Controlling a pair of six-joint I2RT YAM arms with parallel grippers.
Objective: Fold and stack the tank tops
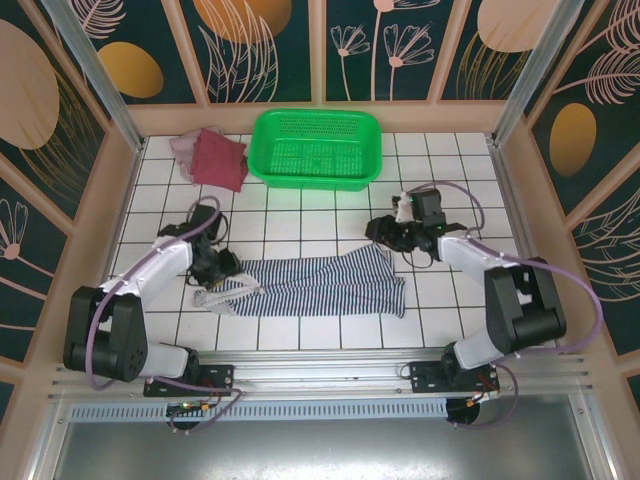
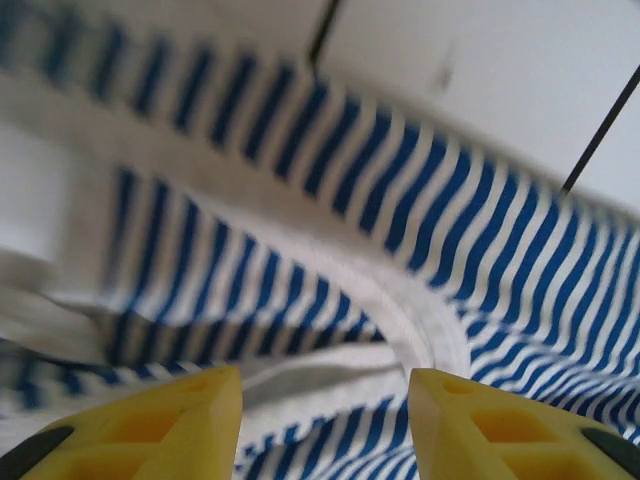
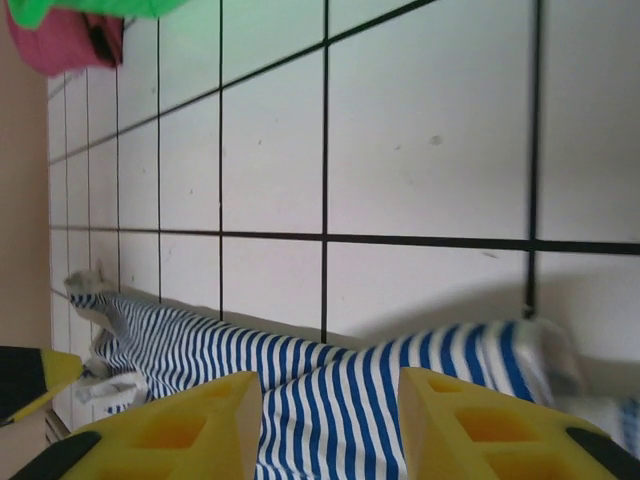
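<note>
Striped top stretched long and flat at dead centre, maroon top bunched against pink top at eleven o'clock

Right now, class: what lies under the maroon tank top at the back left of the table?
The pink tank top lies under the maroon tank top, its edge peeking out on the left. The rest of it is covered, so its fold cannot be judged.

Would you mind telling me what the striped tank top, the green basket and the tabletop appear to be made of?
The striped tank top: soft knit cloth, matte, likely cotton jersey; it wrinkles and lies limp. The green basket: moulded plastic, slightly glossy, with perforated lattice walls. The tabletop: looks like white tiles with dark joints, faintly shiny; possibly a printed sheet.
</note>
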